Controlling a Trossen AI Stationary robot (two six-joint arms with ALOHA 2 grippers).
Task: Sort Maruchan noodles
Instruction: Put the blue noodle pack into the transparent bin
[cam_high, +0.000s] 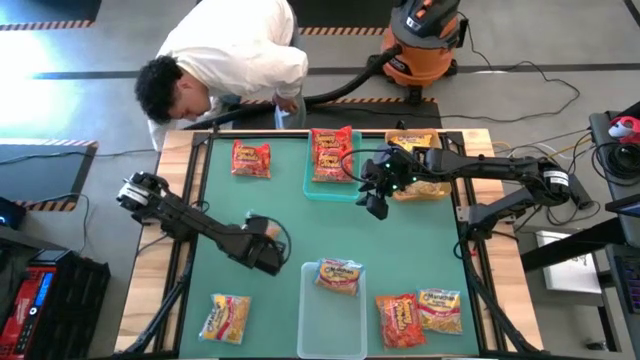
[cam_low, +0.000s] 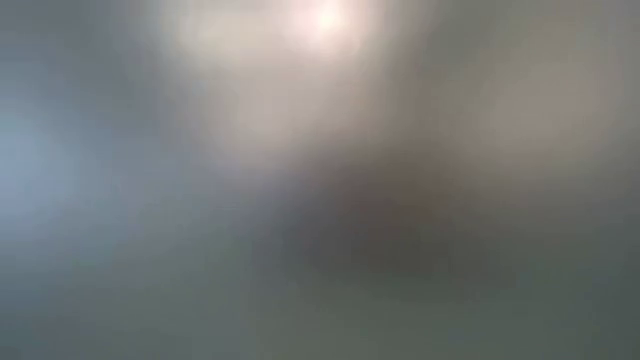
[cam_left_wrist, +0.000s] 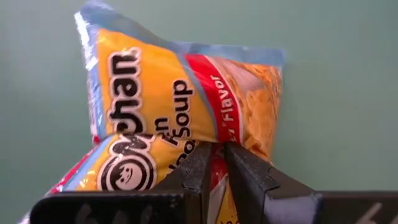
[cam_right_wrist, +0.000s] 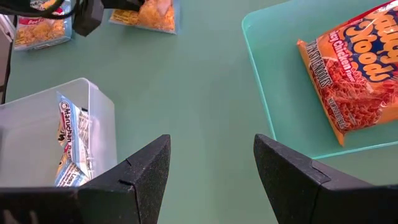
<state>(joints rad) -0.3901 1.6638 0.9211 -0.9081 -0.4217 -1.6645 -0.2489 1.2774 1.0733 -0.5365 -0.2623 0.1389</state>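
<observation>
Maruchan noodles, as we count them on the green table (cam_high: 400, 250). One yellow packet (cam_left_wrist: 180, 106) is pinched across its middle between the fingers of the left gripper (cam_left_wrist: 216, 163), which are closed to a narrow slit on the wrapper; in the high view this gripper (cam_high: 262, 232) sits left of centre, above the table surface. We cannot tell whether that packet is lifted or resting on the mat.

Red packets (cam_high: 331, 152) lie stacked in the teal bin (cam_high: 312, 185) at the far middle; the right wrist view shows one of them (cam_right_wrist: 357, 68) inside the bin's pale wall (cam_right_wrist: 273, 93). A yellow-orange packet (cam_high: 338, 275) lies at the far end of the clear bin (cam_high: 330, 330) at the near middle, and the same packet (cam_right_wrist: 71, 140) shows through that bin's wall (cam_right_wrist: 99, 106) from the right wrist.

Loose items on the table: a red packet (cam_high: 251, 158) far left, a yellow packet (cam_high: 226, 318) near left, a red packet (cam_high: 400, 320) and a yellow one (cam_high: 440, 308) touching each other near right. More yellow packets (cam_high: 415, 142) lie at the far right, partly under the right arm.

The right gripper (cam_right_wrist: 211, 168) hangs with its fingers wide apart, holding nothing, over bare table between the teal and clear bins; from above it (cam_high: 376, 195) is just beside the teal bin's right edge.

A person (cam_high: 235, 55) in a white top bends over beyond the far edge. An orange shop vacuum (cam_high: 422, 45) stands on the floor behind. The low view shows us nothing readable.
</observation>
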